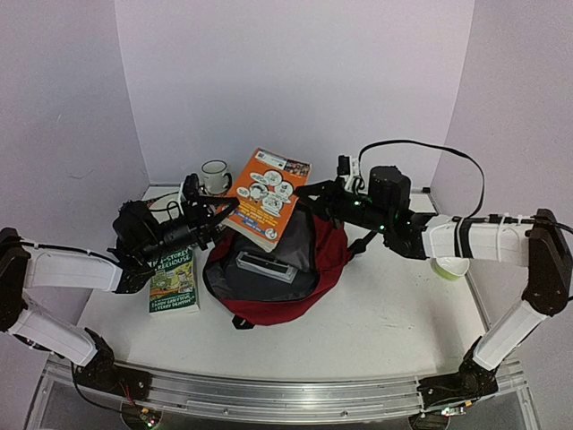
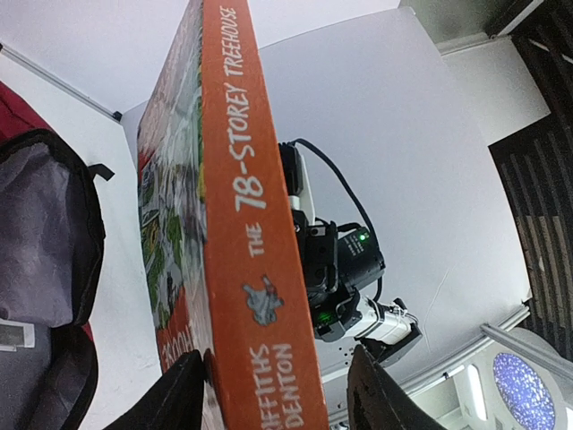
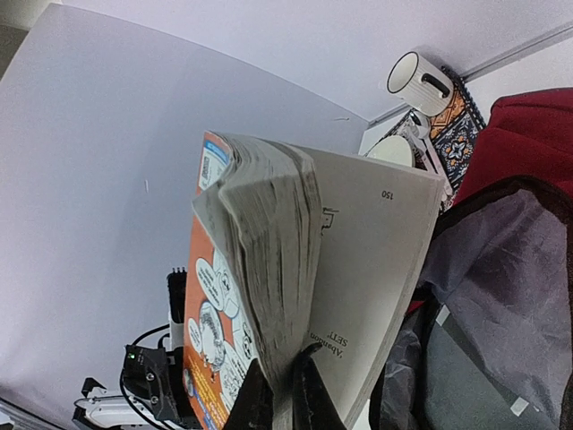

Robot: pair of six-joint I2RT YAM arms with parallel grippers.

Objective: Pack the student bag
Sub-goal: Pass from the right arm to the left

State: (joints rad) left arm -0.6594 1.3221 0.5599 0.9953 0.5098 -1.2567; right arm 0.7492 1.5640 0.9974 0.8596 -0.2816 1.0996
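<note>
Book (image 1: 267,199), long axis one-to-seven o'clock, hangs over the open bag (image 1: 327,260) at six; right gripper (image 1: 303,191) pinches its pages, left gripper (image 1: 226,210) straddles the spine, fingers apart.

Both arms reach inward; right hand (image 1: 304,191) pinched tight, left hand (image 1: 224,210) closure unclear.

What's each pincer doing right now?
Left pincer: open, straddling the orange Treehouse book's spine.
Right pincer: closed on that book's pages.
</note>
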